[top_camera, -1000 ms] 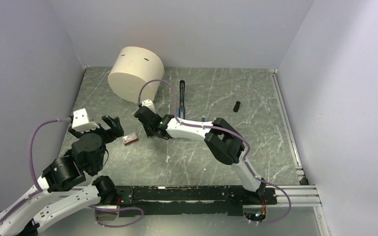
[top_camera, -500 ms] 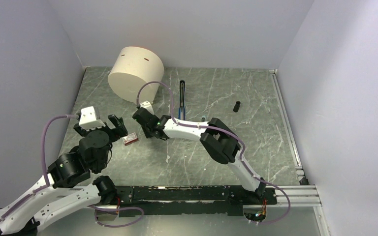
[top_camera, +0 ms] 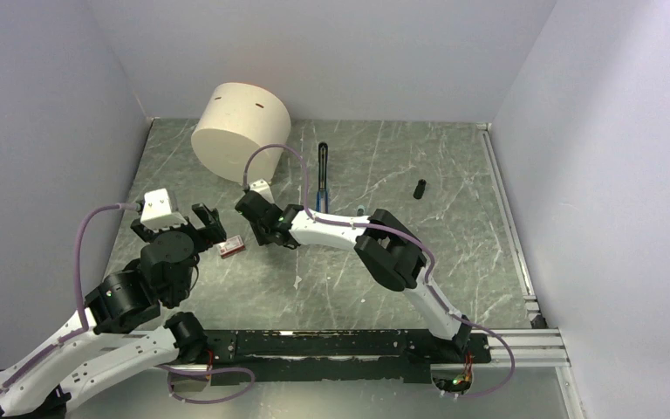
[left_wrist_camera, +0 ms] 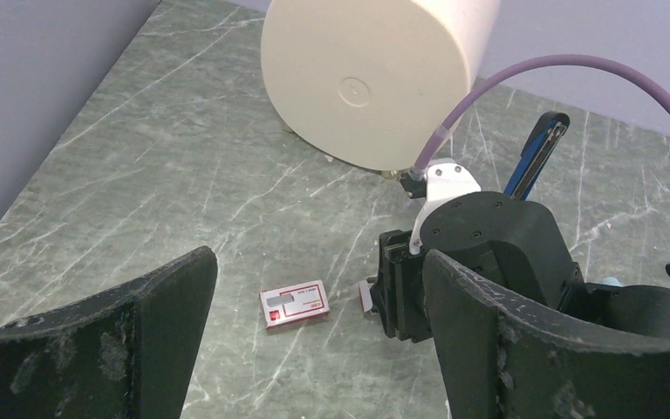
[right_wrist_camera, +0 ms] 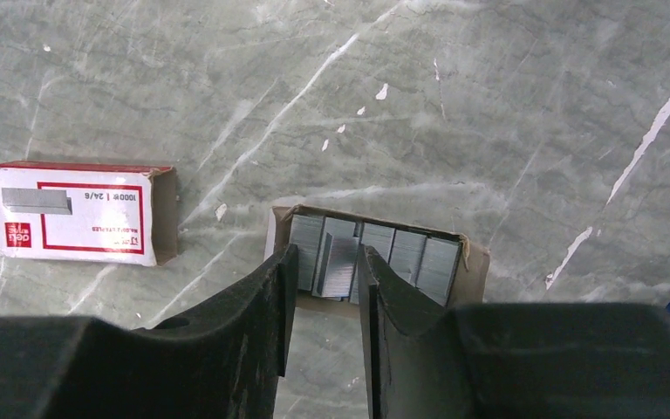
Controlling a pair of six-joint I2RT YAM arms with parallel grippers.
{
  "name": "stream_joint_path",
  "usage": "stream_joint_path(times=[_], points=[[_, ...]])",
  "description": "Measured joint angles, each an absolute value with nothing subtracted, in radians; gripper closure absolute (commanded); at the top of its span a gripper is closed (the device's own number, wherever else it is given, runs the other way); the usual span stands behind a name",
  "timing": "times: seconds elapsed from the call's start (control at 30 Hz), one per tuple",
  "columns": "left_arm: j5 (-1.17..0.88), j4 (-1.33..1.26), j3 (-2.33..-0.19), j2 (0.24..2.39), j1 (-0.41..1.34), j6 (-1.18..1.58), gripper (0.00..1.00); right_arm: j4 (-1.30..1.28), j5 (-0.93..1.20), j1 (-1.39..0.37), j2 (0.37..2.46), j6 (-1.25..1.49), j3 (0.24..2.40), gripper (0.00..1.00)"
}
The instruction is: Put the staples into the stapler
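Though ajar, right claw point(right_wrist_camera: 324, 288) astride staples point(right_wrist_camera: 401, 255).

A robot laboratory cell: plain pale-violet walls point(top_camera: 576, 131) enclose a grey-green marble-patterned counter point(top_camera: 471, 236), with an aluminium mounting rail point(top_camera: 523, 351) near.

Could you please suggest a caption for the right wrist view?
Right fingers straddle one strip of staples in the open tray, the red-and-white box lying apart on the table.
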State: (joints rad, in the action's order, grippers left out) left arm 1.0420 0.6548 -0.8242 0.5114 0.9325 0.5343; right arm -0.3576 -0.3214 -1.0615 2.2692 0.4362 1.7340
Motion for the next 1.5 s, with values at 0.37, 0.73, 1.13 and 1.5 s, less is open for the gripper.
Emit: stream_joint_path(times=[0.37, 0.73, 1.13, 1.5], points=[[1.038, 0.655, -0.824, 0.512, 0.933, 0.534, 0.08, -0.364, -0.303, -1.060, 2.270, 0.461, 1.738, 0.76], [1.028, 0.654, -0.824, 0.516, 0.933, 0.529, 0.08, -0.364, -0.319, -1.047, 2.253, 0.454, 1.738, 0.69], [1.027, 0.649, -0.824, 0.516, 0.933, 0.518, 0.08, -0.393, -0.407, -0.983, 2.268, 0.443, 1.813, 0.64], [1.028, 0.648, -0.824, 0.516, 0.933, 0.512, 0.08, -0.431, -0.407, -0.971, 2.281, 0.442, 1.820, 0.61]])
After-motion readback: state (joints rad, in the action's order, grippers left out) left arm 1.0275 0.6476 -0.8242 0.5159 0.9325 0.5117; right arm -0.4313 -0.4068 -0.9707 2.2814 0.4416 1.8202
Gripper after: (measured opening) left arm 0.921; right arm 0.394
